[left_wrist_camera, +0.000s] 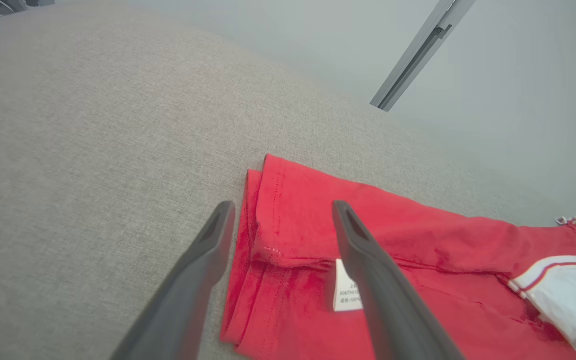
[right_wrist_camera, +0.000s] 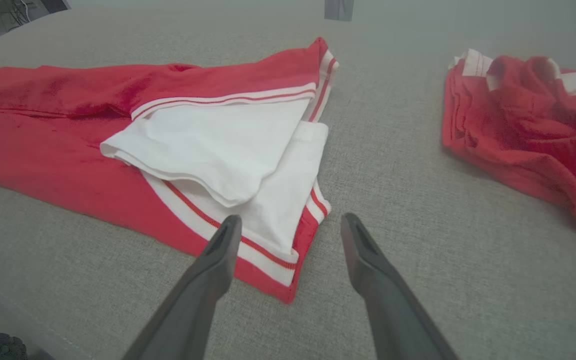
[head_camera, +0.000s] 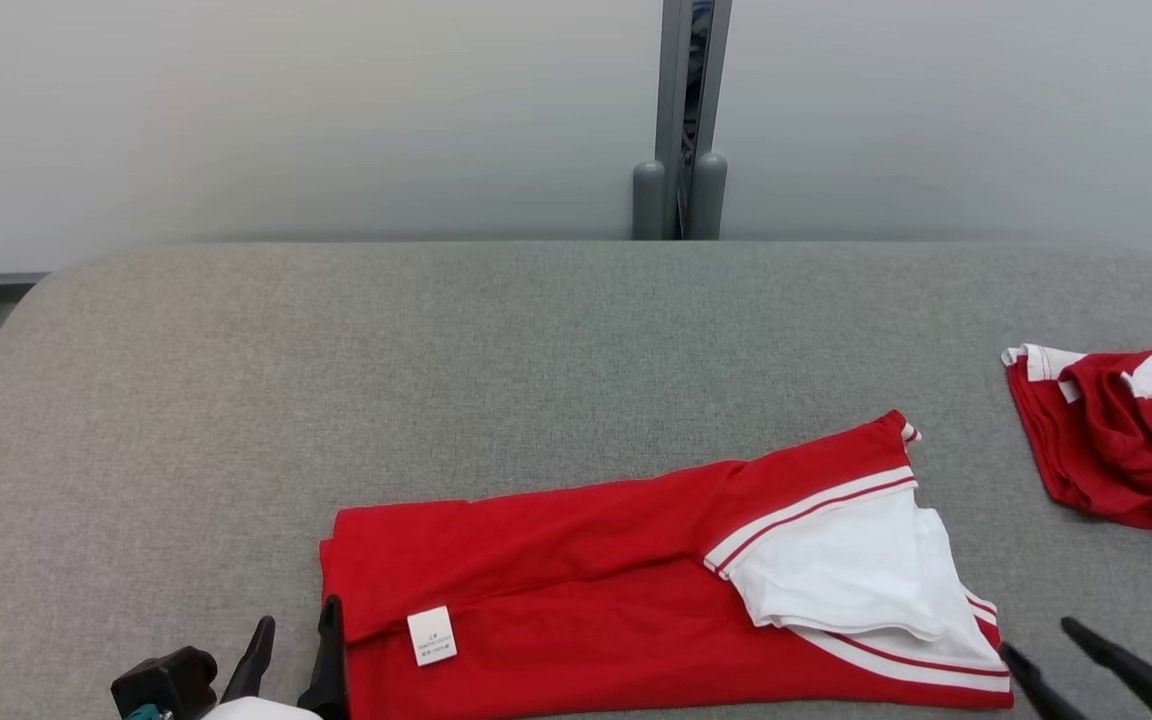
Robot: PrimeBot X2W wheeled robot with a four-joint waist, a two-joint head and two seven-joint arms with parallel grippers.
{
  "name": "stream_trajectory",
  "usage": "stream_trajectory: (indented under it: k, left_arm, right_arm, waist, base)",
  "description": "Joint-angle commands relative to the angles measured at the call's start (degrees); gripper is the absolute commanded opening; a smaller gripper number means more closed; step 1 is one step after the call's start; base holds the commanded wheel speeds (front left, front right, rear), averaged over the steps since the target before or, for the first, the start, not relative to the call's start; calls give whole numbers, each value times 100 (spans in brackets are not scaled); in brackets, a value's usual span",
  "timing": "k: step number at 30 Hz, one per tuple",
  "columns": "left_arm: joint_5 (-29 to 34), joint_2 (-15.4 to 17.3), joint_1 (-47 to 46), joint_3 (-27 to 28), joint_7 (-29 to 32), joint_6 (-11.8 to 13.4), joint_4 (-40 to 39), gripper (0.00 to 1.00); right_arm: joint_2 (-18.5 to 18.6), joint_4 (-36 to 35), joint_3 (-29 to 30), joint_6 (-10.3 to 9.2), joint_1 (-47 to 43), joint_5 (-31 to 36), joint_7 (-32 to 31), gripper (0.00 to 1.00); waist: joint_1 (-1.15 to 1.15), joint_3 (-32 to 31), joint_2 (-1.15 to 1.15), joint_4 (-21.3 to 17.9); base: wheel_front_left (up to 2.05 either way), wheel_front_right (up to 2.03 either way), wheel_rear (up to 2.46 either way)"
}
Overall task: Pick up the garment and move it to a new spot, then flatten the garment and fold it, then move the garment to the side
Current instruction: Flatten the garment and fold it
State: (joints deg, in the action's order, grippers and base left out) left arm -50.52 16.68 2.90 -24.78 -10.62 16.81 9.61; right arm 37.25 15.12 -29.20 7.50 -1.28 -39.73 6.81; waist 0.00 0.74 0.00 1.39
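A: What is the surface like?

B: It is a wide table [head_camera: 436, 340] covered in grey woven cloth, with rounded far corners. Behind it is a plain pale wall [head_camera: 286, 120]. A grey metal post [head_camera: 681, 120] runs up the wall just behind the far edge, near the middle.

A: And where is the thing to fold?

B: The red garment [head_camera: 556, 580] lies flat, folded into a long band, at the near edge of the table, about in the middle. Its white part [head_camera: 836, 570], with red stripes, is at the robot's right end. A small white label [head_camera: 432, 635] sits near the left end.

A: Is something else on the table?

B: Yes. A second red and white garment [head_camera: 1126, 440], crumpled, lies at the right edge, apart from the first one.

A: How do the claws stand?

B: The left gripper [head_camera: 298, 614] is at the left end of the band with its fingers spread. In the left wrist view one finger is over the grey cloth just beside the hem, and the other is over the red fabric near the label. It pinches nothing. The right gripper [head_camera: 1038, 637] is also spread wide, at the striped corner of the right end, and it holds nothing.

A: Do the fingers touch the fabric?

B: No, they are above it.
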Motion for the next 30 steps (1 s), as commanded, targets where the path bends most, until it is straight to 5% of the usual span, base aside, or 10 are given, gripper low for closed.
stream_trajectory:
  k: [1, 11, 22, 30]
  left_arm:
    - [90, 69, -56, -20, -27, 70, -68, 100]
    - [358, 144, -347, -202, 41, 139, -230, 100]
    - [383, 56, -579, -319, 119, 128, -468, 100]
    - [339, 46, -495, -294, 74, 146, -495, 100]
  right_arm:
    - [44, -111, 218, 0, -95, -90, -15, 100]
    - [-193, -194, 909, 0, 202, 38, -583, 100]
    - [-1381, 1214, 1867, 1, 911, 43, -1779, 100]
    - [-1842, 2068, 2368, 1, 1297, 238, -2008, 100]
  waist:
    - [0, -115, 0, 25]
    - [0, -221, 0, 206]
    - [0, -156, 0, 757]
    - [0, -64, 0, 1090]
  base:
    - [0, 0, 0]
    - [0, 0, 0]
    - [0, 0, 0]
    - [0, 0, 0]
